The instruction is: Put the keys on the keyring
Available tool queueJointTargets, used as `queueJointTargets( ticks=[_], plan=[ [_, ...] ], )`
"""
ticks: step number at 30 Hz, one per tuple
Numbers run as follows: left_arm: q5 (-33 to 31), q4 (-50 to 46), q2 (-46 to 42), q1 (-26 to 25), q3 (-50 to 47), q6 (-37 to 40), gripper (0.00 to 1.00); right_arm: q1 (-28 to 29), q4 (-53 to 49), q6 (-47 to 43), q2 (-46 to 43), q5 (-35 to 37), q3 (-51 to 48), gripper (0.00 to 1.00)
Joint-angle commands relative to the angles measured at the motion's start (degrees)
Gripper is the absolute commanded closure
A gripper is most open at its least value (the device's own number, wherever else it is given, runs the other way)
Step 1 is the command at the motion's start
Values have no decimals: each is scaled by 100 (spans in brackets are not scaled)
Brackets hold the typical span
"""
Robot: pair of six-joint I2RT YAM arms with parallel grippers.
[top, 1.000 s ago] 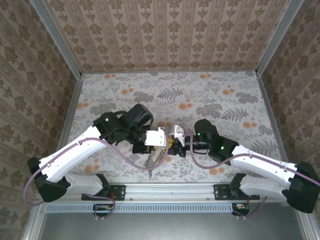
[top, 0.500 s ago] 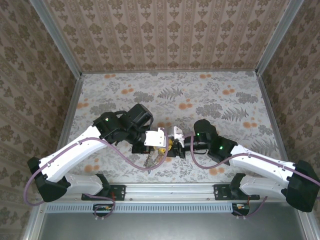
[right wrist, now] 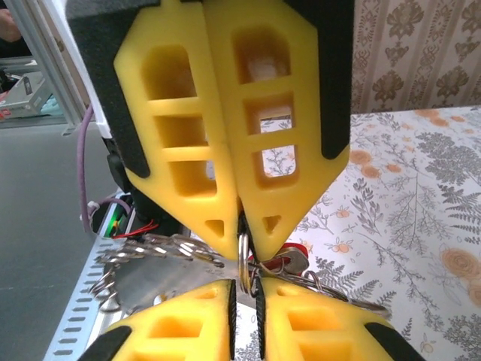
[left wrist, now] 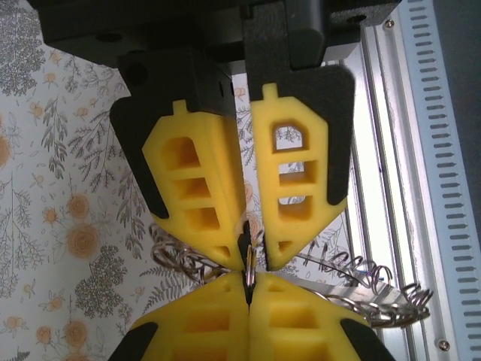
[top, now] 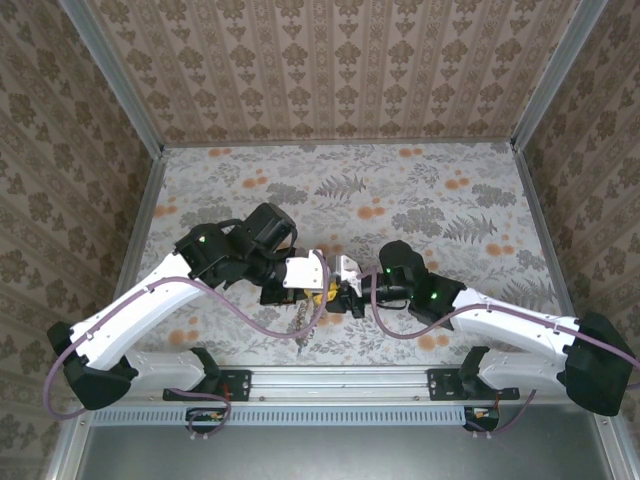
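Observation:
My left gripper (top: 320, 289) and right gripper (top: 346, 294) meet tip to tip well above the front middle of the table. A thin metal split ring (right wrist: 242, 263) stands upright between them. The left gripper (left wrist: 250, 252) is shut on one side of the ring. From the other side the right gripper (right wrist: 242, 237) is closing on the same ring (left wrist: 248, 272). A key with a red head (right wrist: 294, 258) hangs just behind the ring among wire loops. The keyring (left wrist: 184, 259), a silvery chain-like loop (top: 303, 322), drapes below both grippers.
The aluminium rail (top: 340, 380) of the arm bases runs along the near edge, well below the grippers. The floral tabletop (top: 400, 190) stretches behind them. Patterned walls (top: 90, 150) close in the left, right and far sides.
The right gripper has shifted slightly left and toward the near edge, still tip to tip with the left one. The hanging keyring moved with it.

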Motion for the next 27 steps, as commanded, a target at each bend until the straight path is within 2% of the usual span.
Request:
queueJointTargets(
  ticks=[1, 3, 5, 8, 10, 13, 16, 18, 21, 27],
  plan=[
    [277, 305, -97, 48, -3, -47, 100, 73, 280, 0, 25, 218, 47, 90],
    [264, 306, -112, 55, -30, -64, 100, 67, 405, 44, -17, 269, -8, 93],
    [260, 325, -139, 66, -71, -91, 100, 75, 549, 105, -75, 272, -72, 92],
    [275, 374, -193, 107, -138, -174, 100, 112, 578, 92, -163, 247, -104, 80],
    [286, 381, -219, 129, -169, -192, 100, 130, 545, 46, -195, 230, -104, 78],
    [286, 394, -222, 161, -184, -239, 100, 151, 479, 20, -204, 221, -95, 79],
    [329, 403, -211, 170, -200, -265, 100, 161, 472, 23, -187, 269, -69, 86],
    [347, 428, -211, 172, -197, -281, 100, 171, 479, 35, -170, 327, -50, 87],
    [361, 439, -211, 181, -217, -305, 100, 193, 504, 50, -171, 386, -25, 83],
    [383, 481, -202, 191, -264, -357, 100, 239, 482, 67, -169, 504, 3, 82]
  ],
)
